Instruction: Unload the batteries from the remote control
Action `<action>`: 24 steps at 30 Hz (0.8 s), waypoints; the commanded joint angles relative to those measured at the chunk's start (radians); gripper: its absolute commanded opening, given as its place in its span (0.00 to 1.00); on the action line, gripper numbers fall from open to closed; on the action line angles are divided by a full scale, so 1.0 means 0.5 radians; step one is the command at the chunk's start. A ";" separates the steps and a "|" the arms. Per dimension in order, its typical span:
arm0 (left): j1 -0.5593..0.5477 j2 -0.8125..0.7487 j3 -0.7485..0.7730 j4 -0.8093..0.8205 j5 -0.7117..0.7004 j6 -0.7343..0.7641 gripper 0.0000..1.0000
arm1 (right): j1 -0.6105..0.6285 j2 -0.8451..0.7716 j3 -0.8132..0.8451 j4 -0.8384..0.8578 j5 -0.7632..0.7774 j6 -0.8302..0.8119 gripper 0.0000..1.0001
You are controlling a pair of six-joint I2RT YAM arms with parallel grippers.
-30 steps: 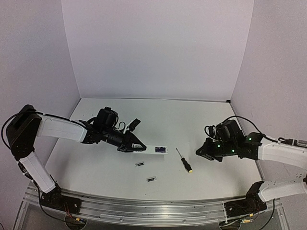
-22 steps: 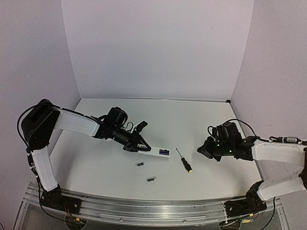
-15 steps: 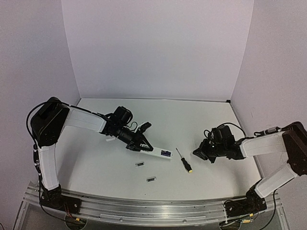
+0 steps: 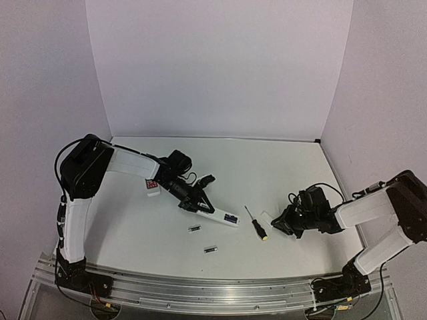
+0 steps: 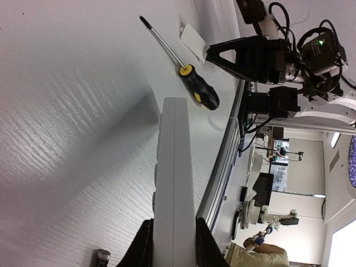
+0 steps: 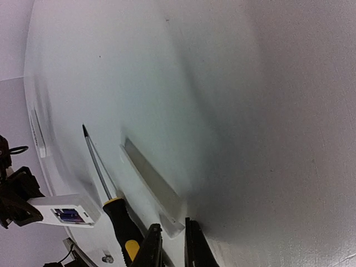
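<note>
My left gripper [image 4: 195, 204] is shut on one end of the white remote control [image 4: 219, 215]. The remote's free end points right, low over the table, and shows a bluish open compartment [image 6: 69, 214]. In the left wrist view the remote [image 5: 173, 167] stands edge-on between the fingers. Two batteries [image 4: 194, 229] [image 4: 211, 250], small dark cylinders, lie loose on the table in front of it; one battery [image 5: 103, 256] shows beside the left fingers. My right gripper [image 4: 283, 224] sits low at the table with its jaws slightly apart. The flat white cover [image 6: 150, 172] lies just ahead of them.
A black-and-yellow screwdriver [image 4: 256, 224] lies between the remote and the white cover [image 4: 267, 217], its handle [image 6: 119, 219] next to my right fingers. A small white and red object [image 4: 152, 186] rests on the table behind the left arm. White walls enclose the table.
The left arm has carried the remote to the right and nearer. The right gripper has dropped to the table, its jaws have parted a little, and the white cover now lies beside it.
</note>
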 commanded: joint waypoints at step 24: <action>0.239 0.525 0.943 -0.828 -0.153 0.562 0.49 | -0.008 -0.807 0.314 -1.255 0.228 -0.438 0.58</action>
